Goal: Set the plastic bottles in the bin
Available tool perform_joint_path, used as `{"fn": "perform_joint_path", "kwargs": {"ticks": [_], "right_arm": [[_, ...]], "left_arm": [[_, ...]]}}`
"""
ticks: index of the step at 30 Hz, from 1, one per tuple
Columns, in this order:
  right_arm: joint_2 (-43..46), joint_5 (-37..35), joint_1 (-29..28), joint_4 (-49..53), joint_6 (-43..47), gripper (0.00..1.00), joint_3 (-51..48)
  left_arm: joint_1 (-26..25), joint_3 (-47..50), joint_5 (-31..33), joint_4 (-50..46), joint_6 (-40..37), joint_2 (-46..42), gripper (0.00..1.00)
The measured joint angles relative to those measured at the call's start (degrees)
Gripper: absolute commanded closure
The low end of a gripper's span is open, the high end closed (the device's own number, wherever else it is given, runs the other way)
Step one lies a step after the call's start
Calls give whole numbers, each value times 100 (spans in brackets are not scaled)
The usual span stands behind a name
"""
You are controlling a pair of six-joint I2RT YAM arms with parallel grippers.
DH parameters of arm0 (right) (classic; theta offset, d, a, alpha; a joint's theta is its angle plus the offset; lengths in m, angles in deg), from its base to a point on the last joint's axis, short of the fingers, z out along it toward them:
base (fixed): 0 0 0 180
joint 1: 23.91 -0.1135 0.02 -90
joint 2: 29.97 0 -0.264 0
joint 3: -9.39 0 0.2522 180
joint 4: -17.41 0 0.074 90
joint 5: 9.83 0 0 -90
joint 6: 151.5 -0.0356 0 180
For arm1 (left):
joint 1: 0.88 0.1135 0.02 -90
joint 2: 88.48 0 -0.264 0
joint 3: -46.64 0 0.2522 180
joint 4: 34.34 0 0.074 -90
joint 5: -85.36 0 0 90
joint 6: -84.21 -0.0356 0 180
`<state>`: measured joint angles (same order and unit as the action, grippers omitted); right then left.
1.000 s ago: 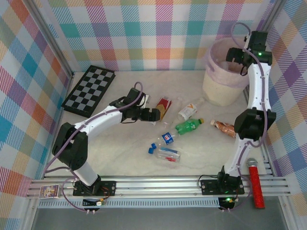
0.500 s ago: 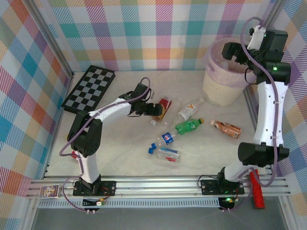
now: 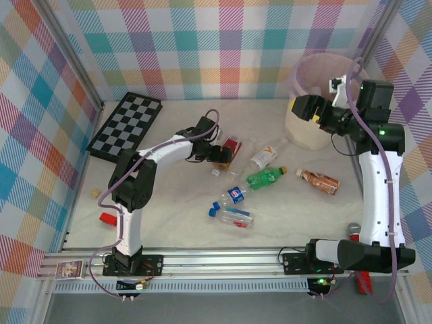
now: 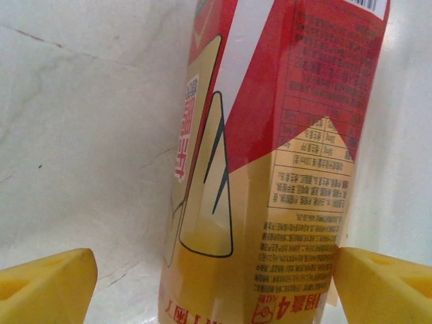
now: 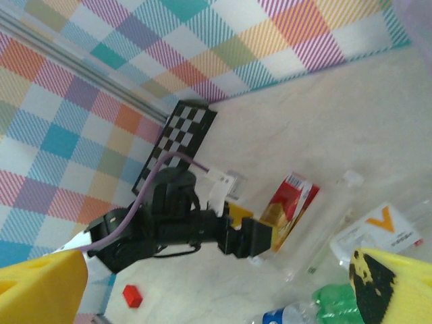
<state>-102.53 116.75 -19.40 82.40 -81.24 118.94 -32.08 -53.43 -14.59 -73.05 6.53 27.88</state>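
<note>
A drink carton with a red and yellow label (image 3: 232, 148) (image 4: 270, 169) (image 5: 287, 206) lies on the table. My left gripper (image 3: 221, 156) (image 4: 216, 297) (image 5: 251, 237) is open around its lower end. The right yellow finger (image 4: 385, 290) sits at the label's edge, and the left finger (image 4: 47, 290) stands apart. Bottles lie nearby: white-labelled (image 3: 264, 157) (image 5: 378, 229), green (image 3: 266, 177) (image 5: 331, 304), brown (image 3: 318, 180), blue-labelled (image 3: 233, 195) and a clear one (image 3: 234, 217). My right gripper (image 3: 298, 107) (image 5: 216, 290) hangs open and empty in front of the cream bin (image 3: 317, 131).
A folded chessboard (image 3: 126, 127) (image 5: 179, 138) lies at the back left. A small red block (image 3: 108, 217) (image 5: 132, 295) sits near the left edge. A red brush-like stick (image 3: 362, 277) lies to the right of my right arm's base. A small card box (image 3: 69, 269) rests on the front rail.
My right gripper has swung from above the bin up and left to its front. My left gripper has reached down, onto the red and yellow carton.
</note>
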Motion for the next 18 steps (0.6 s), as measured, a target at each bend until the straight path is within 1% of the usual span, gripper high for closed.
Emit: {"fn": "perform_joint_path", "kwargs": {"ticks": [9,12,18], "right_arm": [[330,280,-9,-254,-343,1,-1012],[341,310,-11,-323,-420,1,-1303],[503,317,-37,-518,-581,1,-1834]], "left_arm": [[15,-7,-105,22,24,306,11],[17,-4,-136,87,26,374,14],[24,-4,-129,118,46,404,24]]}}
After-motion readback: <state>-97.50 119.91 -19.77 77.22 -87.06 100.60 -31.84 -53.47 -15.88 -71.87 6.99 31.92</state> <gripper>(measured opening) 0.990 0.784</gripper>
